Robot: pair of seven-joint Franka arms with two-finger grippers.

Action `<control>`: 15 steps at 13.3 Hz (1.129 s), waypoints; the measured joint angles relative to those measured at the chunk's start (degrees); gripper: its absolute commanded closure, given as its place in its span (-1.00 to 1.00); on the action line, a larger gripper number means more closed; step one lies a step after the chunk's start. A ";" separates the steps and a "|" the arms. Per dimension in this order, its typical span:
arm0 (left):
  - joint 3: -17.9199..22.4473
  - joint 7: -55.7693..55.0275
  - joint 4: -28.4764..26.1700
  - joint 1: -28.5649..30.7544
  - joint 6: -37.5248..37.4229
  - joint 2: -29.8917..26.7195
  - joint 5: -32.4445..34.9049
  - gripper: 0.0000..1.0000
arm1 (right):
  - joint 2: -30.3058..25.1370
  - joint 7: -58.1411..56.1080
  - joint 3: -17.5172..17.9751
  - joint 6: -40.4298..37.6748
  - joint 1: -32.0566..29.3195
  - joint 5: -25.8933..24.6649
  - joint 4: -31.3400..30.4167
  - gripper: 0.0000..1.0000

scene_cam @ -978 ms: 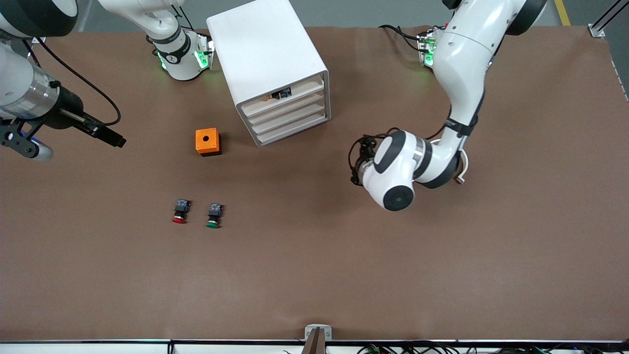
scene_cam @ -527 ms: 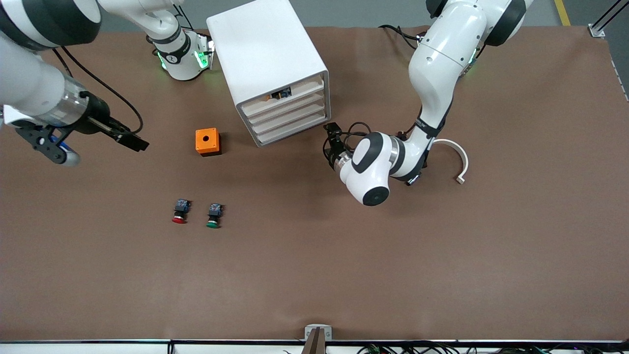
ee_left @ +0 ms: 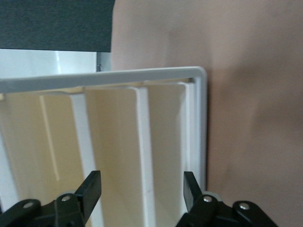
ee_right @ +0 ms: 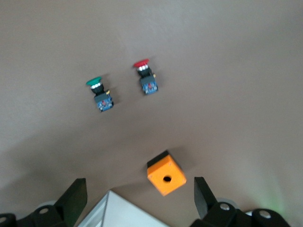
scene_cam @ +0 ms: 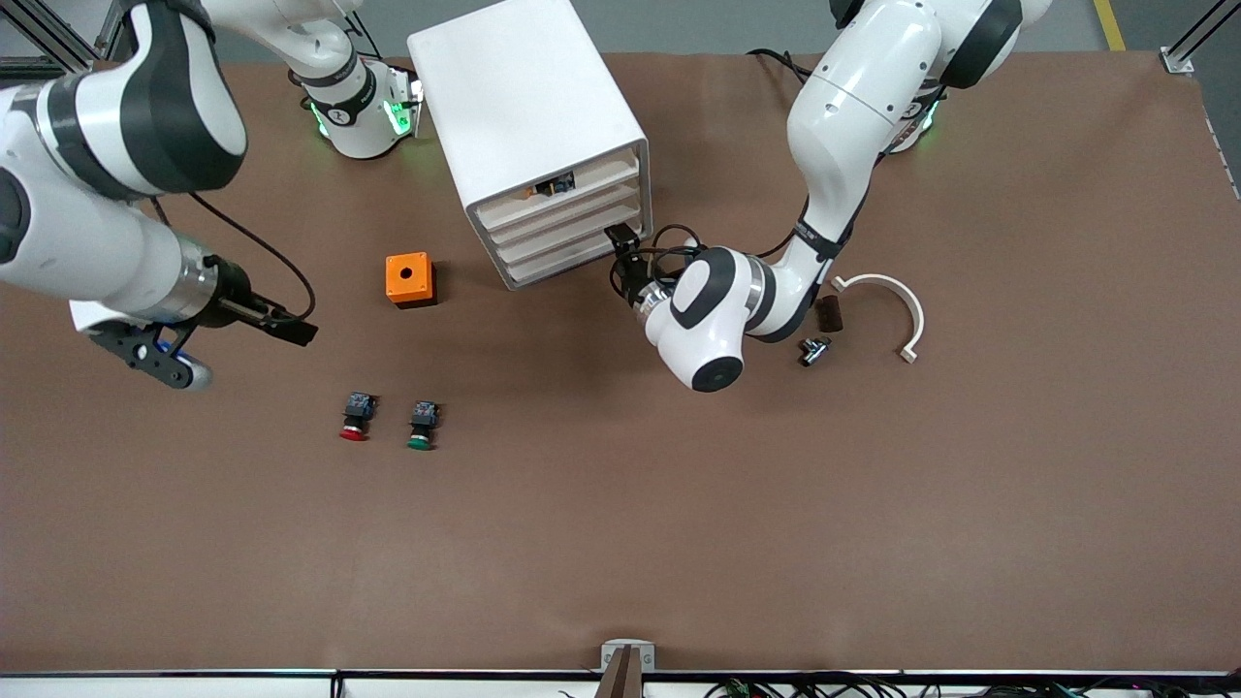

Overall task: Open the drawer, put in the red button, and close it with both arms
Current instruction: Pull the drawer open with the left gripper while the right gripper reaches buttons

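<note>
left gripper [scene_cam: 620,254] reached drawer [scene_cam: 564,225], fingers apart

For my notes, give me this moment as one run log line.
left gripper: open, at cabinet front | drawer: shut | right gripper: open, airborne | red button: on table

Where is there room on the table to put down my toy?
Bare table lies nearer the camera than the red button and green button. It is crowded by the cabinet, where the left gripper works.
</note>
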 measured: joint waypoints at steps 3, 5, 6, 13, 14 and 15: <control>-0.65 -0.03 -0.02 -0.25 -1.72 0.14 -2.85 -0.34 | 3.64 -11.06 -0.11 4.41 -2.58 0.00 -0.12 -0.99; -0.78 -0.07 -0.05 -0.39 -2.68 0.30 -4.68 -0.23 | 6.41 -17.81 -0.11 6.71 -3.68 0.00 -0.22 -0.99; -0.79 -0.07 -0.07 -0.42 -2.92 0.41 -5.53 -0.18 | 7.89 -20.63 -0.11 7.94 -4.02 0.02 -0.30 -0.99; -0.91 -0.07 -0.09 -3.83 -3.40 2.31 -8.01 0.73 | 16.36 -25.91 0.49 26.18 -3.97 0.06 -7.61 -0.99; -0.91 -0.07 -0.08 -3.92 -3.42 2.55 -8.07 0.89 | 17.03 -25.92 0.56 28.70 -3.76 0.06 -9.16 -0.99; -0.92 -0.07 0.02 -3.77 -4.05 2.53 -8.68 0.98 | 17.58 -25.92 0.62 30.87 -3.57 0.06 -10.65 -0.99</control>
